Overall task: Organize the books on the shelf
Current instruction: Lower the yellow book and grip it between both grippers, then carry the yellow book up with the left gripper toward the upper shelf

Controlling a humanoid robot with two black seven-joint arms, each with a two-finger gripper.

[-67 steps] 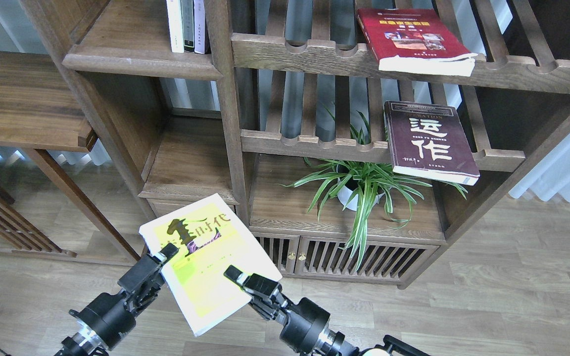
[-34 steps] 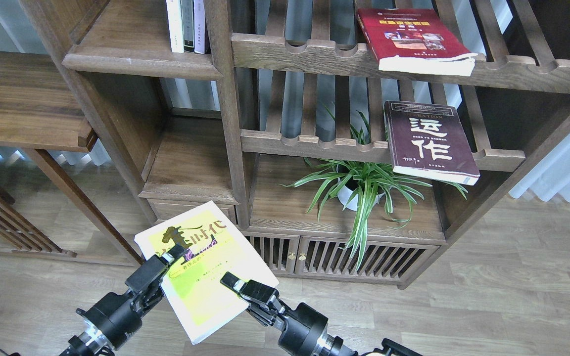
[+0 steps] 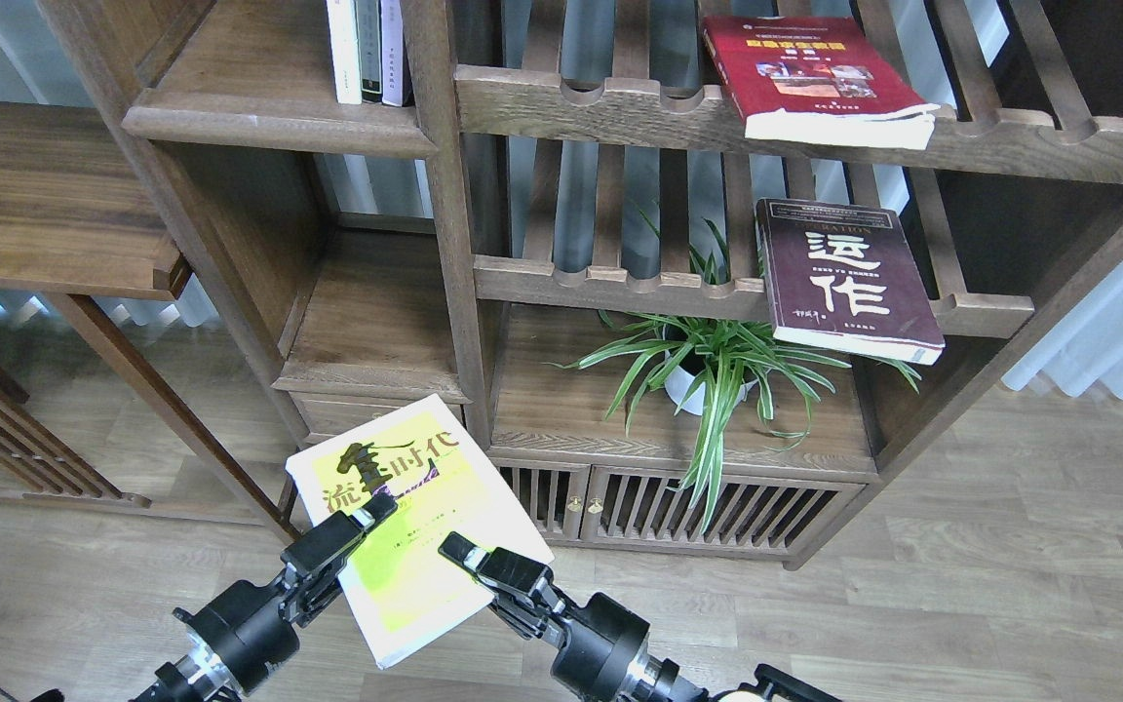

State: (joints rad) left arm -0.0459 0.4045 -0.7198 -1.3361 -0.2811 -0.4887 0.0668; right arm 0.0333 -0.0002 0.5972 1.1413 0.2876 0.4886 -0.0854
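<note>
The yellow-green and white book (image 3: 420, 561) is held tilted above the floor, at the bottom centre. My left gripper (image 3: 371, 515) is shut on its left edge, one finger lying over the cover. My right gripper (image 3: 456, 551) is shut on its lower right part, one finger on the cover. The maroon book (image 3: 844, 278) with big white characters lies flat on the lower slatted rack. The red book (image 3: 810, 78) lies flat on the upper slatted rack. The solid plank shelf compartment (image 3: 376, 317) is just above the held book.
Thin upright books (image 3: 367, 49) stand on the upper left plank shelf. A potted spider plant (image 3: 708, 370) sits in the middle compartment under the maroon book. A slatted cabinet door (image 3: 678, 507) is below it. A wooden floor (image 3: 961, 585) spreads to the right.
My left gripper has moved right, further over the cover. The yellow-green book has shifted slightly right with it. The right gripper has barely moved.
</note>
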